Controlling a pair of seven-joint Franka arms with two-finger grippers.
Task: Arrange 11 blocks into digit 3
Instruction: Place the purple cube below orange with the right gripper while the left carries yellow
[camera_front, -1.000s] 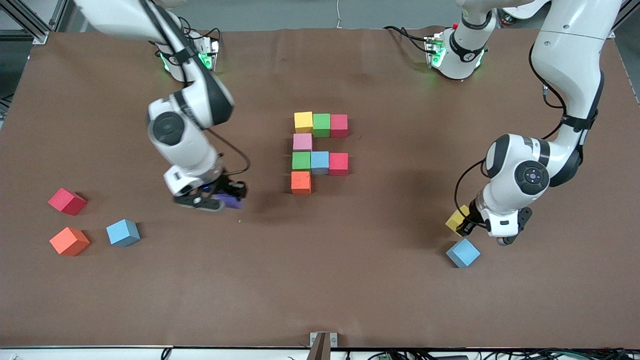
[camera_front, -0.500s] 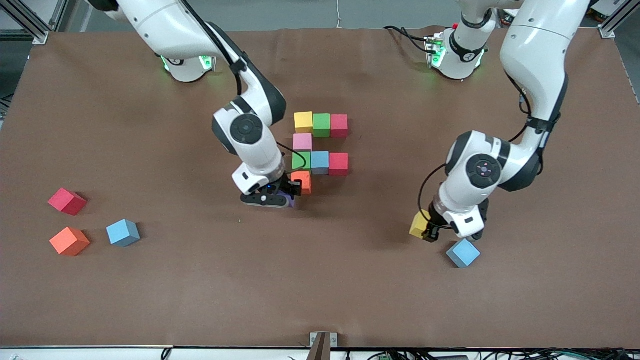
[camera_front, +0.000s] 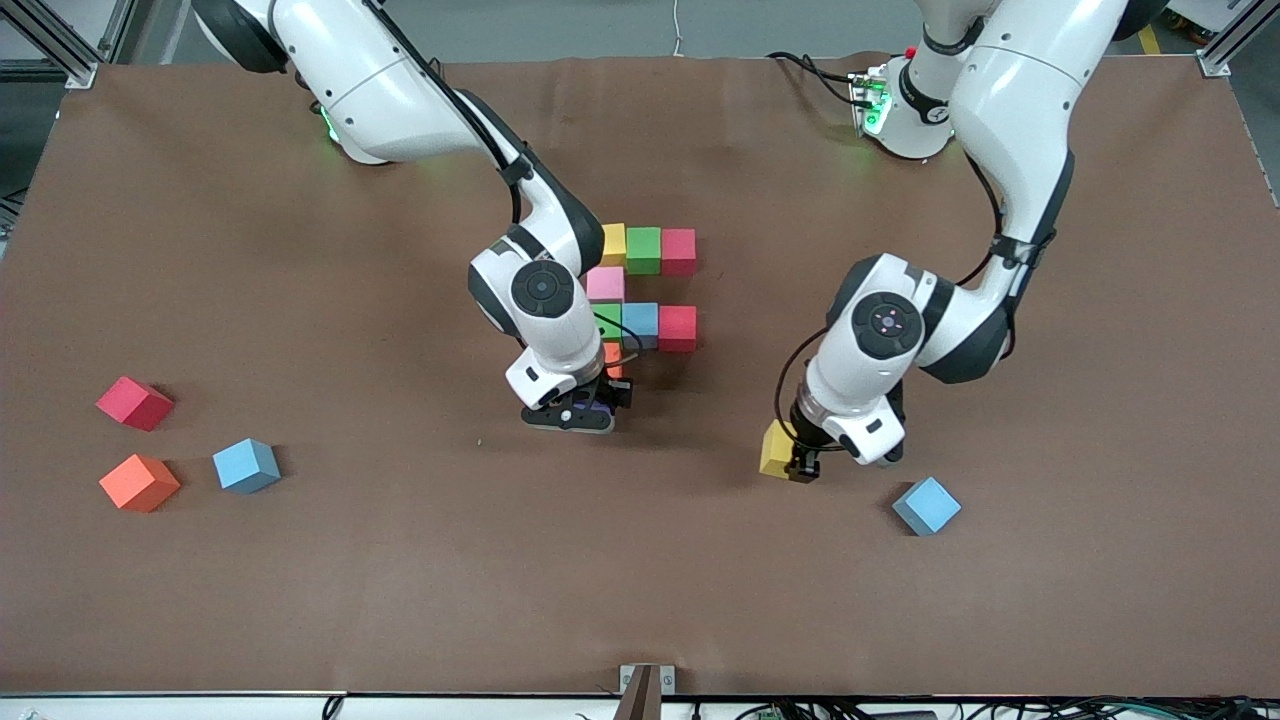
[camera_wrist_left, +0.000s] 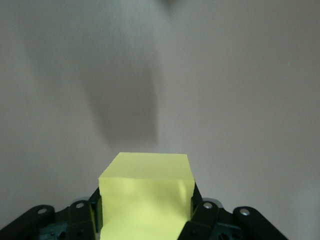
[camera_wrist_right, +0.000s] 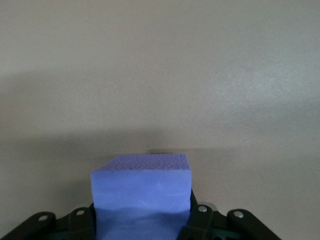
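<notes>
The partial digit 3 (camera_front: 640, 290) lies mid-table: yellow (camera_front: 613, 243), green (camera_front: 643, 250) and red (camera_front: 678, 251) in a bar, pink (camera_front: 605, 284) below, then green (camera_front: 608, 322), blue (camera_front: 640, 324) and red (camera_front: 677, 328), and an orange cube (camera_front: 612, 357) partly hidden by the right arm. My right gripper (camera_front: 585, 412) is shut on the purple block (camera_wrist_right: 142, 192), low over the cloth just beside the orange cube on its camera side. My left gripper (camera_front: 797, 458) is shut on a yellow block (camera_front: 774, 448), also seen in the left wrist view (camera_wrist_left: 145, 192), over bare cloth.
Loose cubes lie toward the right arm's end: red (camera_front: 134, 403), orange (camera_front: 138, 482), blue (camera_front: 246, 465). Another blue cube (camera_front: 926, 505) lies beside the left gripper, nearer the camera. The brown cloth (camera_front: 640, 580) is bare along the camera edge.
The right arm carried the purple block from open cloth to just beside the orange cube. The left arm carried the yellow block away from the blue cube, toward the table's middle.
</notes>
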